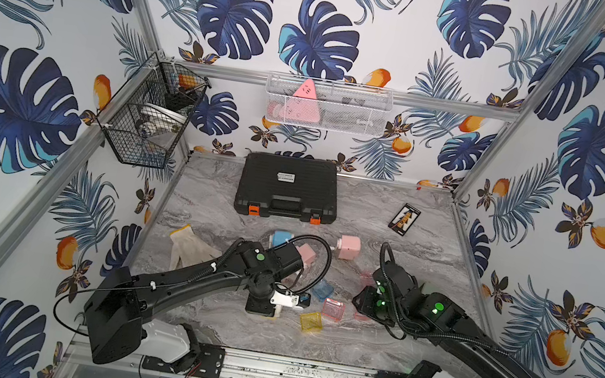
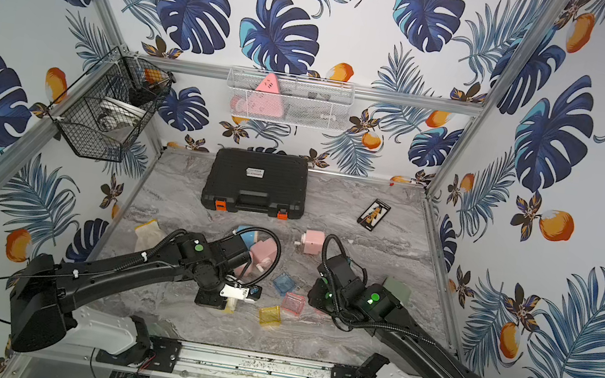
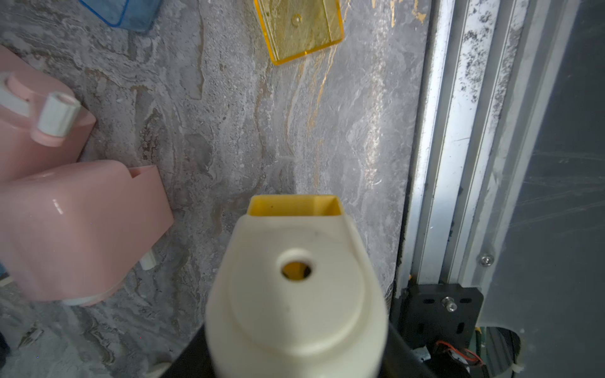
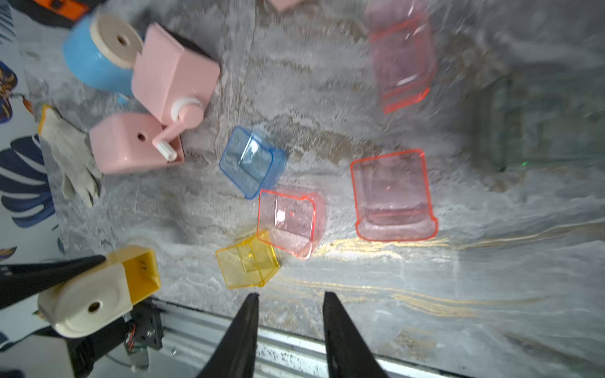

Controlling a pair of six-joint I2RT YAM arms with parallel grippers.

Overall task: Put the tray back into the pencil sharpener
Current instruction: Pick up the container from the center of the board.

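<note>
Yellow tray (image 4: pixel 247 265) lies loose on the tabletop (image 4: pixel 491 294), touching 1 of the 3 pink trays (image 4: pixel 288 222), with a blue tray (image 4: pixel 252 162) just beyond. It is apart from the cream sharpener (image 4: pixel 95 294), which is the likely match since its empty slot (image 3: pixel 294 206) shows a yellow lining.

As far as the views show, only the 1st part of the job is done. The left end effector (image 4: pixel 108 288) is clenched on the cream sharpener and holds it near the front edge of the tabletop, with the slot turned toward the yellow tray. The right end effector (image 4: pixel 289 296) is released, its jaws apart with nothing between them, near the yellow tray but not touching it. Picking up the tray, lining it up with the slot and sliding it home all remain, by my reading.

The black case (image 1: pixel 288 188) at the back carries a small white label, and a dark card (image 1: pixel 404 219) lies to its right; the writing on both is too small to read. No brand shows on the sharpeners or trays.
</note>
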